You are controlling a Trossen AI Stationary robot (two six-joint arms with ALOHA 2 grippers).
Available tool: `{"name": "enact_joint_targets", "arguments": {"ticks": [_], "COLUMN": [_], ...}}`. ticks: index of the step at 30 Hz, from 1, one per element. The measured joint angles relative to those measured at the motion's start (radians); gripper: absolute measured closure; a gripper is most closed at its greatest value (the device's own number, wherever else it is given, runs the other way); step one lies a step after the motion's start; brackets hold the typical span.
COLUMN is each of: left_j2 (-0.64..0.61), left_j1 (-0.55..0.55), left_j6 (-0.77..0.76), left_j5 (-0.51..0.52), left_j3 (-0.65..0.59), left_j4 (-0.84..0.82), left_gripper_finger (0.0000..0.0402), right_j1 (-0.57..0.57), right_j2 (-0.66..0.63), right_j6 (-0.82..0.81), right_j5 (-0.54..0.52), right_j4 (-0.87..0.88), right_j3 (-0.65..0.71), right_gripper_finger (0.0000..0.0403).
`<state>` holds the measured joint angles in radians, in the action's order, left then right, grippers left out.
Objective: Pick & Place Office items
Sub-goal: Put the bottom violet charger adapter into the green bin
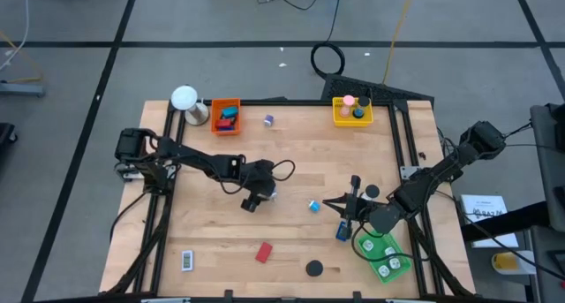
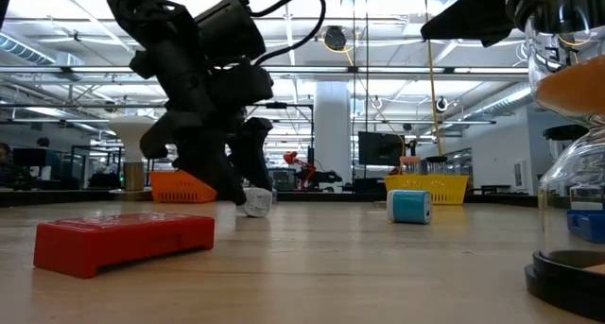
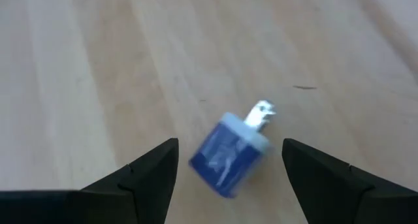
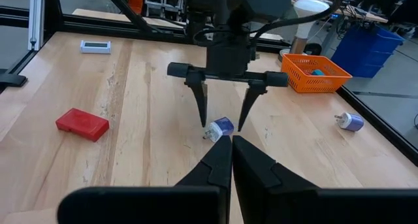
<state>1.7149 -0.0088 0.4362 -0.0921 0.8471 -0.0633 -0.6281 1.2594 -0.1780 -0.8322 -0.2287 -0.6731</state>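
Left gripper astride small blue-and-white charger plug, fingers apart, not yet grasped.

Sorting partly done, by my read: orange tray, yellow tray and green tray hold items; red rectangle, black disc loose. Plug lies mid-table, long axis diagonal, metal prong outermost. Right gripper closed, empty.
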Motion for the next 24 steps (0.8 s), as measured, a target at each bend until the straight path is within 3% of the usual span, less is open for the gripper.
{"name": "enact_joint_targets", "arguments": {"ticks": [10,20,24], "left_j2": [0.013,0.013,0.013], "left_j1": [0.0,-0.001,-0.001], "left_j6": [0.03,-0.041,-0.083], "left_j5": [-0.039,-0.041,-0.041], "left_j3": [0.0,-0.001,-0.001], "left_j4": [-0.019,-0.065,-0.049], "left_gripper_finger": [0.0136,0.0249,0.0265], "right_j1": [0.0,0.0,0.0], "right_j2": [0.0,0.0,0.0], "right_j6": [0.0,0.0,0.0], "right_j5": [0.0,0.0,0.0], "right_j4": [0.0,-0.007,-0.007], "right_j3": [0.0,0.0,0.0], "right_gripper_finger": [0.0399,0.0399,0.0399]}}
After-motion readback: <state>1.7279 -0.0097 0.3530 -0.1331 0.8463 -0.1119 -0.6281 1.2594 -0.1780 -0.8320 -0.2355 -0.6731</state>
